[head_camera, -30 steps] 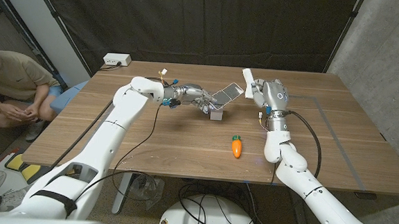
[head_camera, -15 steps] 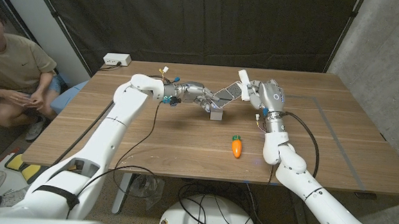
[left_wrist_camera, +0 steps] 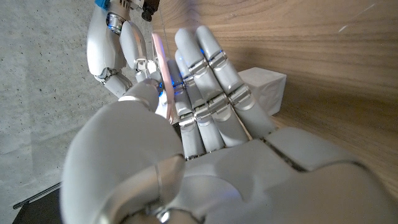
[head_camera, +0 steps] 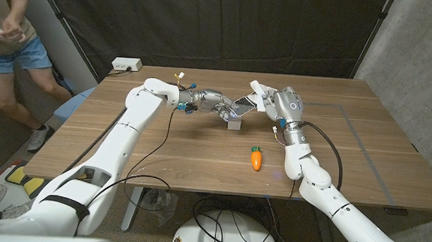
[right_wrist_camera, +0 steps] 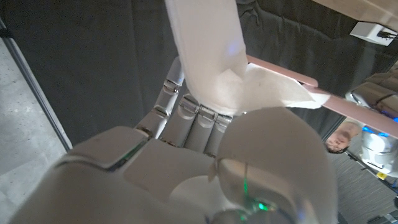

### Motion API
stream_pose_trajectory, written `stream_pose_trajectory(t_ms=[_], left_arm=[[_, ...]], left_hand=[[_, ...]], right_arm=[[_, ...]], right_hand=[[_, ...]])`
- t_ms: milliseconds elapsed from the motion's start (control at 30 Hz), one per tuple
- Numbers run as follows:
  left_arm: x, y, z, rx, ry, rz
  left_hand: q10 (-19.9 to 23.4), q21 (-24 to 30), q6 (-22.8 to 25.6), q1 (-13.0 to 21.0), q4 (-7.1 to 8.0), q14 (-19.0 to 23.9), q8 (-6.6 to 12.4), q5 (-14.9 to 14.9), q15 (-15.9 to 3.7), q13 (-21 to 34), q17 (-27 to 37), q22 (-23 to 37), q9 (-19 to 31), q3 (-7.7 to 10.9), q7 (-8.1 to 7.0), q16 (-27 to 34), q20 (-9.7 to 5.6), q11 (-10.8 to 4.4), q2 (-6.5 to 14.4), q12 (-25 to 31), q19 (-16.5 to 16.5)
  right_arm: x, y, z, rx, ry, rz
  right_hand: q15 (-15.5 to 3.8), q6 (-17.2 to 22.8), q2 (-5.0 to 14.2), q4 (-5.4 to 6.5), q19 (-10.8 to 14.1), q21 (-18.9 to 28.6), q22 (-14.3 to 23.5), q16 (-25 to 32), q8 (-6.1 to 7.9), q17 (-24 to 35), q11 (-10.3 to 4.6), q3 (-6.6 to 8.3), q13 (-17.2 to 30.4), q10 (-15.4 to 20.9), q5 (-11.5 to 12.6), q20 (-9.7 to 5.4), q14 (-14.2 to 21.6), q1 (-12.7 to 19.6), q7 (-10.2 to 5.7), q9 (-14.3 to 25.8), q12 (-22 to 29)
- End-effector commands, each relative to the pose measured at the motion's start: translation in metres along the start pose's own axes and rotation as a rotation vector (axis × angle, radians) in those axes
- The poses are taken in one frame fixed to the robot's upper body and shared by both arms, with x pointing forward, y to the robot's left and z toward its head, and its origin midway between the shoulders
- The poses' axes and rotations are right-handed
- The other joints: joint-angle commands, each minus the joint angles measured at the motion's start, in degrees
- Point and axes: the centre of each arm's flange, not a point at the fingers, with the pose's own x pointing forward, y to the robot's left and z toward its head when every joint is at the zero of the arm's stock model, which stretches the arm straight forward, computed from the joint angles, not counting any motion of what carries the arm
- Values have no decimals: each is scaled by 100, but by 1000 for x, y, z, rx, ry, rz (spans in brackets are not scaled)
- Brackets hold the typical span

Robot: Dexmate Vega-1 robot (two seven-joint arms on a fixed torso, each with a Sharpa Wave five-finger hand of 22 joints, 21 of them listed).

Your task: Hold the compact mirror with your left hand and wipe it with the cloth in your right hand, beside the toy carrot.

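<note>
The compact mirror [head_camera: 245, 102] is held in the air above the table's middle back, its lid tilted up over a small white block [head_camera: 234, 124]. My left hand [head_camera: 218, 105] grips it from the left side; the fingers [left_wrist_camera: 208, 93] lie along the pink-edged lid [left_wrist_camera: 160, 57]. My right hand [head_camera: 284, 105] holds a white cloth [head_camera: 258, 90] against the lid's upper right edge. In the right wrist view the cloth [right_wrist_camera: 214, 59] sticks out past the hand [right_wrist_camera: 186, 155] and meets the mirror's pink rim [right_wrist_camera: 326, 99]. The orange toy carrot [head_camera: 256, 158] lies nearer me, apart from both hands.
A white power strip [head_camera: 126, 64] sits at the back left corner. A person [head_camera: 11, 30] stands beside the table's left end. Thin tape lines [head_camera: 366, 149] mark the wood on the right. Bare wood lies around the carrot and along the front edge.
My right hand has shifted left and tipped, bringing the cloth onto the mirror's lid. The left hand keeps its hold. The person at the left has stood up.
</note>
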Motion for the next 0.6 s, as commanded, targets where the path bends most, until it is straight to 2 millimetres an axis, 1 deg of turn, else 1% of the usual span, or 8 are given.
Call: stream_pose_trajectory(t_ms=[33, 133, 333, 600], left_arm=[[3, 2, 1, -15, 20, 3], [4, 2, 0, -12, 25, 8], [5, 3, 0, -10, 28, 11], [5, 4, 2, 9, 29, -8]], left_hand=[[182, 53, 35, 30, 25, 28, 300, 55, -4, 20, 18, 0, 29, 327, 51, 19, 1, -134, 38, -1, 15], [171, 64, 42, 29, 26, 27, 307, 58, -5, 30, 23, -1, 29, 335, 46, 19, -2, -153, 36, -2, 10], [187, 86, 24, 28, 29, 21, 306, 62, -5, 31, 34, -2, 27, 350, 53, 18, -1, -120, 33, -2, -4], [178, 112, 31, 20, 36, 22, 316, 66, -3, 40, 46, -3, 24, 364, 44, 19, -1, -135, 28, -8, -22]], right_arm=[[-1, 7, 14, -35, -99, 36], [-2, 6, 20, -13, -136, 32], [-2, 1, 26, 40, -183, 21], [2, 3, 24, 33, -200, 47]], right_hand=[[-219, 350, -36, 14, -56, 61, 2, -13, -29, 55, -26, -29, 35, 8, 43, -689, -38, 12, -315, 5, 29], [-219, 365, -33, 17, -80, 84, 2, 9, -46, 100, -53, -48, 61, 20, 48, -694, -38, 19, -277, 5, 42], [-218, 371, -25, 23, -118, 137, 3, 52, -89, 196, -79, -86, 116, 37, 60, -719, -50, 35, -267, 10, 68], [-216, 378, -8, 52, -160, 201, 0, 88, -148, 319, -111, -145, 193, 19, 75, -757, -101, 24, -279, 22, 91]])
